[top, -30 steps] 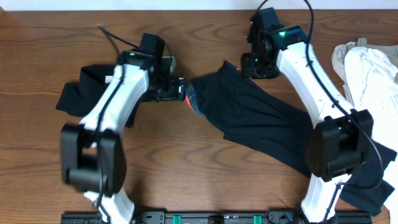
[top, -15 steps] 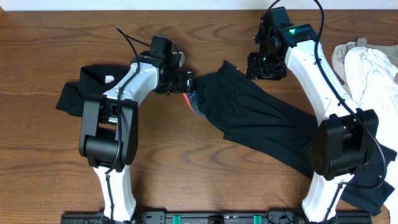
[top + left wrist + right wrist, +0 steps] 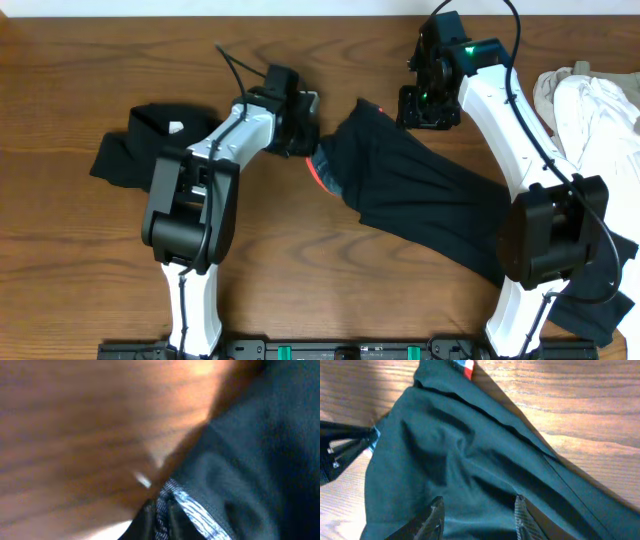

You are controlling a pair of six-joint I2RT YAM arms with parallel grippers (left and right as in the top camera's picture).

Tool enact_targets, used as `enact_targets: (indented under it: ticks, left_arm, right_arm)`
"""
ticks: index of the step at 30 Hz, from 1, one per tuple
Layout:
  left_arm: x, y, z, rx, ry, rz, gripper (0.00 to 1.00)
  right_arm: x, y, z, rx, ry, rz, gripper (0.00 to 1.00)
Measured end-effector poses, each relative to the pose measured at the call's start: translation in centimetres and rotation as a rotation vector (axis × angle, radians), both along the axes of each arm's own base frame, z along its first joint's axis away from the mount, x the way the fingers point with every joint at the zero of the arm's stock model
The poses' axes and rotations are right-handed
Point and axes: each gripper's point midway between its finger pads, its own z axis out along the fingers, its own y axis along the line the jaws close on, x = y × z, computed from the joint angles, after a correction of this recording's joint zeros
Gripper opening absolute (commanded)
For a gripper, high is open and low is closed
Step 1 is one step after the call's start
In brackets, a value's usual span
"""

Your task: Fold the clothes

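Wooden worktop [image 3: 300, 260] may drag cloth, so w/ left hand [image 3: 307, 150] pinching trousers [image 3: 420, 190] waistband [image 3: 318, 176], right hand [image 3: 479, 514] open, I'd pull slow & low.

One pair dark trousers [image 3: 420, 190]; one black garment [image 3: 140, 145]; two pale garments: white piece [image 3: 600, 120], beige piece [image 3: 548, 92]; two robot arms: left arm [image 3: 235, 135], right arm [image 3: 500, 105].

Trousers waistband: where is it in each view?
Overhead: waistband at centre, at the left end effector.
Left wrist: waistband at bottom centre, a grey patterned strip.
Right wrist: waistband at left edge, at the left end effector's tip.
Shared landmark: wooden table.
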Motion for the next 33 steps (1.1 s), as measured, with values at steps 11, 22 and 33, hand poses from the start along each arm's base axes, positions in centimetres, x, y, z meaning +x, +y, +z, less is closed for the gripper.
enact_targets:
  ticks: [11, 22, 33]
  left_arm:
    - [-1.1, 6.1, 6.6, 0.217, -0.024, 0.069, 0.06]
    - [-1.3, 10.8, 23.9, 0.248, -0.455, 0.164, 0.06]
    - [-1.4, 11.2, 24.2, 0.279, -0.475, 0.134, 0.06]
  right_arm:
    - [-0.7, -0.2, -0.1, -0.006, 0.030, 0.000, 0.42]
    - [-0.8, 0.3, -0.1, 0.019, 0.032, 0.024, 0.43]
    - [-1.2, -0.1, -0.2, -0.005, 0.043, 0.042, 0.58]
